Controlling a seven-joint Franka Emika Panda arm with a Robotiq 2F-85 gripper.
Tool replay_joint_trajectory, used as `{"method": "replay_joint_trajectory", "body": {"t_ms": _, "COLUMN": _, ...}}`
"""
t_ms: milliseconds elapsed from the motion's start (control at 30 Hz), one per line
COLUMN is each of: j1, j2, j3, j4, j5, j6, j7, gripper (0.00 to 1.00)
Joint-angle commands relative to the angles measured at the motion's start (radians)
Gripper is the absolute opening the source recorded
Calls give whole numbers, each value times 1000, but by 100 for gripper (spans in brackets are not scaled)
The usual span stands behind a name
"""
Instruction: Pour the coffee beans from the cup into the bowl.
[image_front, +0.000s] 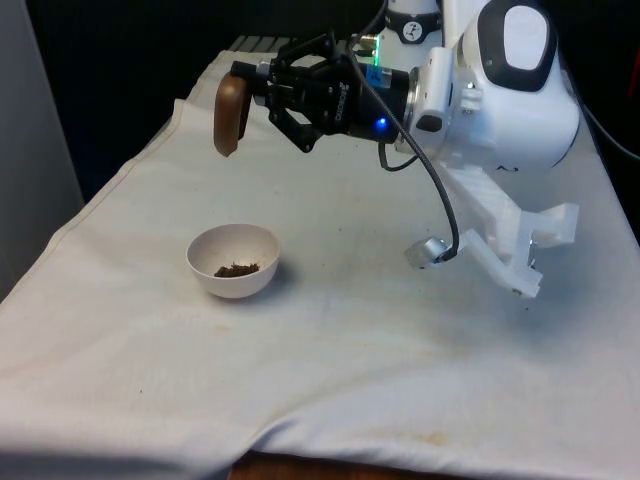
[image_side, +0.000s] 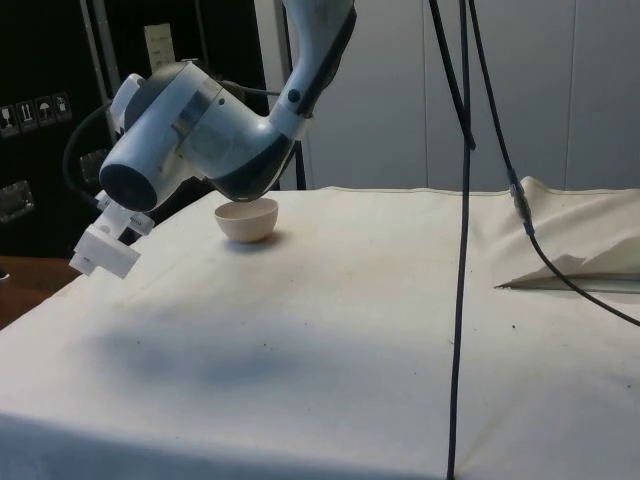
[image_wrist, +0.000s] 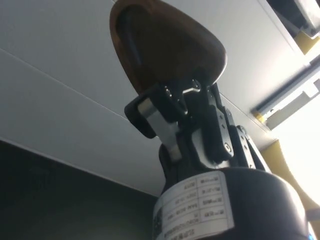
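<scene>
A white bowl (image_front: 232, 262) stands on the cloth at the front view's left, with a small heap of dark coffee beans (image_front: 236, 269) in its bottom. Above and a little behind it hangs a brown cup (image_front: 231, 115), turned far over with its mouth facing down and sideways. My gripper (image_front: 243, 92) lies level, points to the front view's left and is shut on the cup. In the wrist view the fingers (image_wrist: 150, 117) clamp the cup (image_wrist: 165, 45) by its rim. From the side, the bowl (image_side: 247, 220) sits just past the arm's white body (image_side: 190, 140).
A black cable (image_front: 440, 200) droops from the arm to a small silver part (image_front: 430, 250) near the cloth. In the side view, hanging cables (image_side: 462, 200) cross the table and the cloth is rucked up (image_side: 580, 250) at one end. The table's edge (image_front: 60, 240) runs close to the bowl.
</scene>
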Motion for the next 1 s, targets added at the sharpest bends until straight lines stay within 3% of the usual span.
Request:
{"method": "replay_joint_trajectory", "body": {"t_ms": 0, "j1": 0, "j2": 2, "j3": 0, "j4": 4, "j5": 0, "j6": -1, "j7": -1, "gripper": 0}}
{"method": "replay_joint_trajectory", "body": {"t_ms": 500, "j1": -1, "j2": 0, "j3": 2, "j4": -1, "j5": 0, "j6": -3, "j7": 15, "gripper": 0}}
{"method": "replay_joint_trajectory", "body": {"t_ms": 967, "j1": -3, "j2": -40, "j3": 57, "j4": -21, "j5": 43, "j6": -27, "j7": 35, "gripper": 0}}
